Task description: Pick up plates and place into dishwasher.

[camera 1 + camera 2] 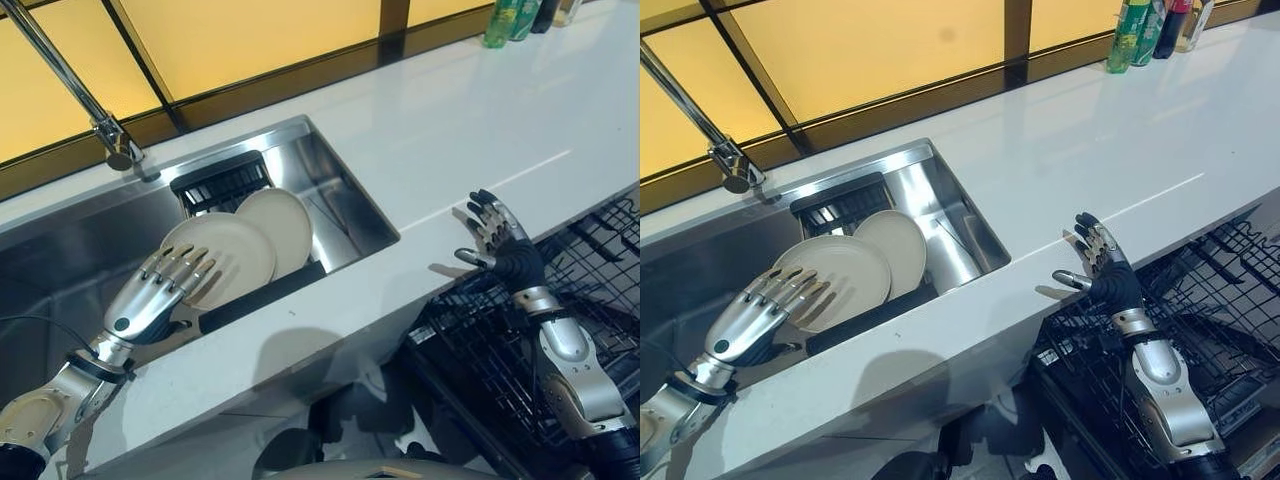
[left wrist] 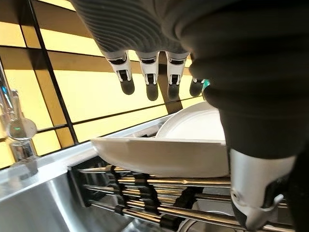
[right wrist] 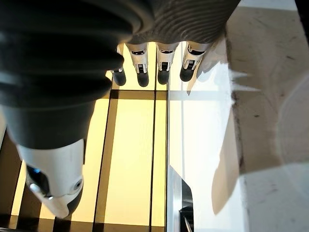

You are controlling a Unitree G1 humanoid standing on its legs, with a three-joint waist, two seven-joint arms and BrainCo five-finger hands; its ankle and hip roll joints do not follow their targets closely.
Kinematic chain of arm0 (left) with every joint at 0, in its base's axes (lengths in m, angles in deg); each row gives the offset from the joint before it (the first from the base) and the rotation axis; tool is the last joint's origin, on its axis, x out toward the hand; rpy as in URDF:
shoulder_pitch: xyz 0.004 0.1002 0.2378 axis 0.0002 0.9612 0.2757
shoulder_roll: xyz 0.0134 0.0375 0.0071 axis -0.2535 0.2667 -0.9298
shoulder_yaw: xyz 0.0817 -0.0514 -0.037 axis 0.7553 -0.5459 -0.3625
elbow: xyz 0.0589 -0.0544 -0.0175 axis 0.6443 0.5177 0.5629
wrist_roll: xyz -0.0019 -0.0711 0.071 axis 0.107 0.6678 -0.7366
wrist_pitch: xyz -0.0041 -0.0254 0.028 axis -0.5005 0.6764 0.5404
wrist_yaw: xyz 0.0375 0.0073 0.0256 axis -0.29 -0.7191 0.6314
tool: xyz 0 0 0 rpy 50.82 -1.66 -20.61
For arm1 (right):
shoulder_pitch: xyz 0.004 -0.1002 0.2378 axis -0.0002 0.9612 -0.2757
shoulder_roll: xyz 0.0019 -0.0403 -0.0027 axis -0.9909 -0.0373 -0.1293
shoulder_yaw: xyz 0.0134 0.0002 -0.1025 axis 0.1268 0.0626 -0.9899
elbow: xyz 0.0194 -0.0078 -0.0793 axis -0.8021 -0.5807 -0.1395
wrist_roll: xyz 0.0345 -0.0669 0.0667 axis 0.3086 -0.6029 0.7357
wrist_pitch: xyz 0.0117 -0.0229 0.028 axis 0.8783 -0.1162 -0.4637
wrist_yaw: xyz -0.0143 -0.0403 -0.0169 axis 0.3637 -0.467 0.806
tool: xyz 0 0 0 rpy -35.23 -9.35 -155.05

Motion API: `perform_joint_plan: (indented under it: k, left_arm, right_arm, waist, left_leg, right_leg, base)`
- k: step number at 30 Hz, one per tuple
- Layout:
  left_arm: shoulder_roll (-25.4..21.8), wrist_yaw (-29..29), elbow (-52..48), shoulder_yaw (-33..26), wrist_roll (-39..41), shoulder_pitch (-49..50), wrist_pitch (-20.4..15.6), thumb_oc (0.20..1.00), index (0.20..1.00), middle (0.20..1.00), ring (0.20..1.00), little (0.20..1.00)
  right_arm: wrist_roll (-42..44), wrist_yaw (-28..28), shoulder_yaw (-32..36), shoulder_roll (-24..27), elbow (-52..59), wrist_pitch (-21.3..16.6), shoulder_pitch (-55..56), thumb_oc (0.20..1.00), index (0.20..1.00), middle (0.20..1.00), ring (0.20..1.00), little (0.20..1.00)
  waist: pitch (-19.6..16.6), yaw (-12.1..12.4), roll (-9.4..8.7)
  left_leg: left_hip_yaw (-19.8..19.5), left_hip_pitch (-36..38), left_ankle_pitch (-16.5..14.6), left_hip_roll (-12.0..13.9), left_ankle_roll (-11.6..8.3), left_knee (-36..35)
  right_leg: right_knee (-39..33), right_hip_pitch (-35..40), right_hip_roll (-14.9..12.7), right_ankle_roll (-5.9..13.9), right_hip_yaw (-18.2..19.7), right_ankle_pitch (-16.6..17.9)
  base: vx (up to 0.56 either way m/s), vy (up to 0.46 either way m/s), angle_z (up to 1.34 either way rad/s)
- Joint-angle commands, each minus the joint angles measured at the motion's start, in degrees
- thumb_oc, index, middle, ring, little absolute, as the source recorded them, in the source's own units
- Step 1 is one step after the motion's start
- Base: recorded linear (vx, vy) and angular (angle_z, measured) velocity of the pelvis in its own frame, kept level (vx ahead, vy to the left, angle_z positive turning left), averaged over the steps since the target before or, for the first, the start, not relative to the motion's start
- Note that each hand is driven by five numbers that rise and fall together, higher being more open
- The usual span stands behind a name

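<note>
Two cream plates lean in a dark rack inside the steel sink (image 1: 330, 150): a larger front plate (image 1: 235, 250) and a smaller one (image 1: 280, 225) behind it. My left hand (image 1: 160, 290) hovers open just over the near edge of the front plate (image 2: 159, 154), fingers (image 2: 149, 72) straight and holding nothing. My right hand (image 1: 495, 240) is open at the counter's front edge, above the black wire dishwasher rack (image 1: 500, 350), and it is empty.
A white counter (image 1: 480, 130) runs right of the sink. A tap (image 1: 115, 140) stands at the sink's back left. Several bottles (image 1: 1150, 25) stand at the counter's far right corner. Yellow wall panels lie behind.
</note>
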Motion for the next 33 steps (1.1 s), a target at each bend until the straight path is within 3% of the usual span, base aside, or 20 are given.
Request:
perform_joint_plan:
  k: [1,5,13,14,15,16,33]
  left_arm:
    - [-1.53,3.64,0.32,-1.69,0.33,-4.05,1.74,1.0,1.0,1.0,1.0,1.0]
    - [-1.35,4.12,0.64,-0.14,-1.38,-5.49,1.79,1.0,1.0,1.0,1.0,1.0]
    - [-1.73,-1.15,2.66,3.94,-0.25,-8.36,6.7,1.0,1.0,1.0,1.0,1.0]
    - [-1.82,-1.49,3.06,4.12,0.06,-8.47,7.09,0.576,0.576,0.576,0.576,0.576]
    - [-1.84,-2.02,3.6,4.0,0.14,-8.55,7.08,0.316,0.316,0.316,0.316,0.316]
    - [-1.97,-2.61,3.88,4.18,0.22,-8.79,7.06,0.2,0.2,0.2,0.2,0.2]
    - [-1.38,-3.9,4.86,1.78,-0.6,-6.39,6.42,0.2,0.2,0.2,0.2,0.2]
  right_arm:
    - [0.88,0.04,-2.23,-0.32,0.46,-2.2,-2.92,1.0,1.0,1.0,1.0,1.0]
    - [0.98,-0.16,-2.81,-0.35,-0.02,-2.21,-3.34,1.0,1.0,1.0,1.0,1.0]
    - [0.55,-0.46,-4.05,-0.19,-0.37,-2.21,-3.93,1.0,1.0,1.0,1.0,1.0]
    - [0.64,-0.24,-4.04,-0.08,-0.45,-2.33,-3.91,1.0,1.0,1.0,1.0,1.0]
    - [0.75,0.05,-3.9,-0.05,-0.51,-2.35,-3.86,1.0,1.0,1.0,1.0,1.0]
    - [0.7,0.11,-3.86,-0.08,-0.51,-2.32,-3.78,1.0,1.0,1.0,1.0,1.0]
    - [-0.18,1.77,-2.26,-1.75,-0.1,-1.19,-1.63,1.0,1.0,1.0,1.0,1.0]
  waist:
    - [1.68,-0.47,-1.08]
    - [1.76,-0.53,-1.12]
    - [1.84,-1.22,-1.01]
    - [1.77,-1.34,-0.99]
    - [1.7,-1.39,-0.98]
    - [1.6,-1.42,-1.01]
    - [-0.29,-1.51,-0.9]
  left_leg:
    - [1.23,1.48,-8.39,-1.12,1.23,6.99]
    - [1.11,1.4,-8.32,-1.16,1.33,7.04]
    - [1.18,1.74,-8.19,-1.15,1.32,6.52]
    - [1.28,1.82,-8.28,-1.12,1.31,6.53]
    - [1.34,1.85,-8.31,-1.14,1.34,6.57]
    - [1.41,1.91,-8.35,-1.15,1.37,6.55]
    - [0.91,3.84,-8.3,-1.29,1.38,5.7]
  right_leg:
    - [0.71,-8.48,-0.16,2.39,2.81,9.23]
    - [0.79,-8.49,-0.07,2.33,3.01,9.27]
    - [0.44,-8.38,0.12,2.49,3.66,9.47]
    - [0.43,-8.39,0.08,2.55,3.71,9.46]
    - [0.42,-8.34,0.08,2.55,3.75,9.44]
    - [0.32,-8.24,0.08,2.53,3.78,9.43]
    - [-0.02,-6.95,0.18,2.48,3.56,9.49]
  base:
    - [0.05,-0.001,-0.03]
    - [0.02,0.0,-0.01]
    - [0.0,0.0,0.0]
    - [0.0,0.0,0.0]
    - [0.0,0.0,0.0]
    - [0.0,0.0,0.0]
    - [0.0,0.0,0.0]
